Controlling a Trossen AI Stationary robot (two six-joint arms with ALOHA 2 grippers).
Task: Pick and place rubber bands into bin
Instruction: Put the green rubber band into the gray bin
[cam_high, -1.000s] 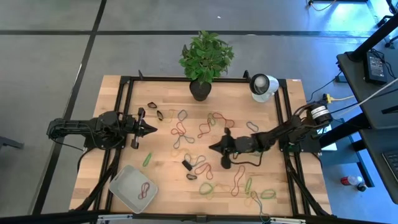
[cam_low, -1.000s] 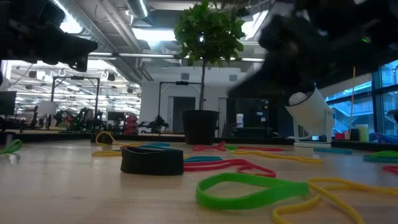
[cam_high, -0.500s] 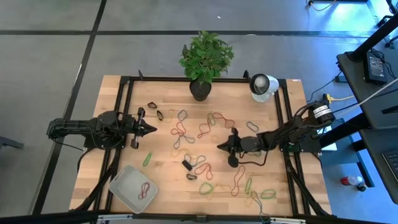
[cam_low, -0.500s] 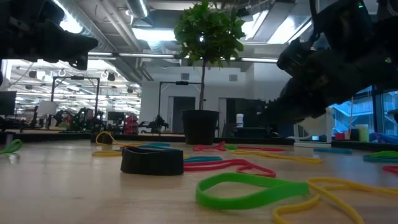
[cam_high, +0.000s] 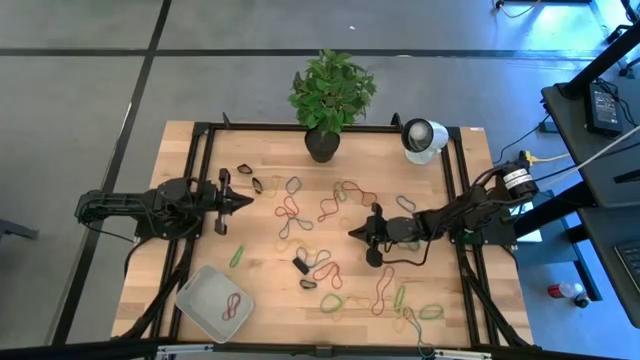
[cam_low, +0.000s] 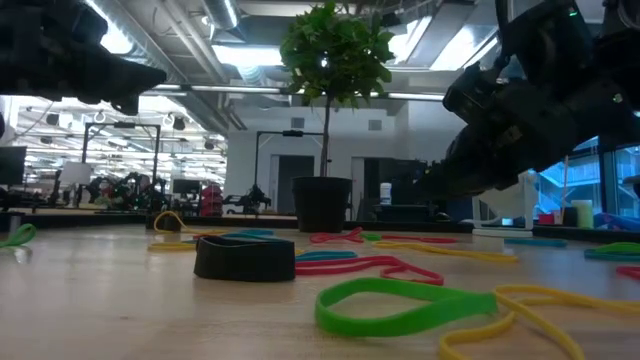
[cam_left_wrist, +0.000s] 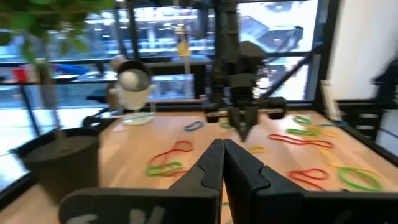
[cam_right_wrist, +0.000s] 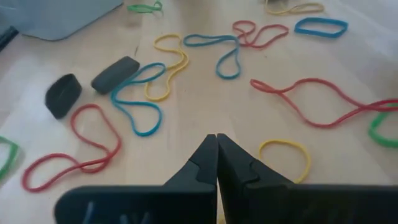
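Rubber bands in red, green, yellow, blue and dark colours lie flat all over the wooden table (cam_high: 270, 250). The bin (cam_high: 205, 298) stands at the near left corner with one red band (cam_high: 236, 303) in it. My right gripper (cam_high: 352, 233) is shut and holds nothing. It hangs low over the table's middle right, with a small yellow band (cam_right_wrist: 285, 155) and a long red band (cam_right_wrist: 323, 102) just ahead of its tips (cam_right_wrist: 216, 137). My left gripper (cam_high: 248, 200), also shut with nothing in it (cam_left_wrist: 222, 144), waits level above the left edge.
A potted plant (cam_high: 322, 143) stands at the far edge. A white round device (cam_high: 424, 138) sits at the far right corner. Black frame rails (cam_high: 200, 180) run along both sides. Two dark pieces (cam_right_wrist: 115, 73) (cam_right_wrist: 62, 94) lie among the bands left of the right gripper.
My right gripper has drawn back a little toward the table's right edge and sunk slightly, staying shut. My left gripper has swung its tip slightly toward the far edge. No band has moved.
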